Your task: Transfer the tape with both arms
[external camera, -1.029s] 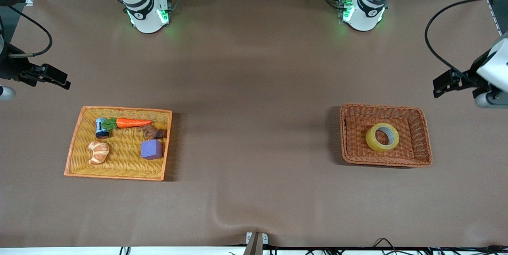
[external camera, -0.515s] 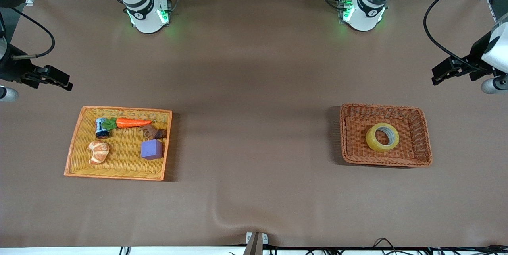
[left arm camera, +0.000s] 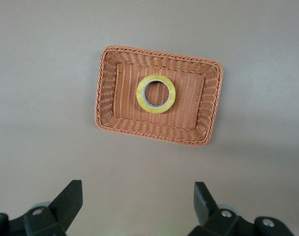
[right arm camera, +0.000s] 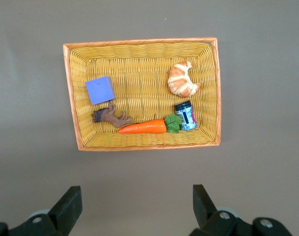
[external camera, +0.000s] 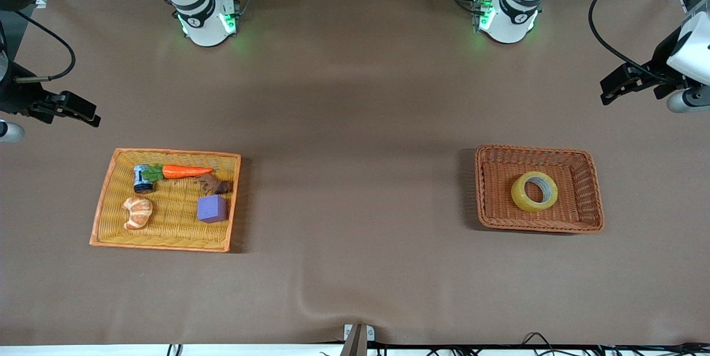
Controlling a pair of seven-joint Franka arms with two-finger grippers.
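The left pincer [left arm camera: 134, 209], jaws spread wide, hangs over bare bench [external camera: 355, 123] with the tape [external camera: 534, 191] below it in the brown basket [external camera: 588, 217]. The right pincer [right arm camera: 133, 206], also spread, waits above the yellow basket [right arm camera: 142, 142]. The approach has barely begun; next the left should descend onto the roll's rim.

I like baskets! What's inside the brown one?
Only the tape lies flat in the brown basket, its grey core showing. The basket floor under the roll is covered. Both grippers hang open, away from it.
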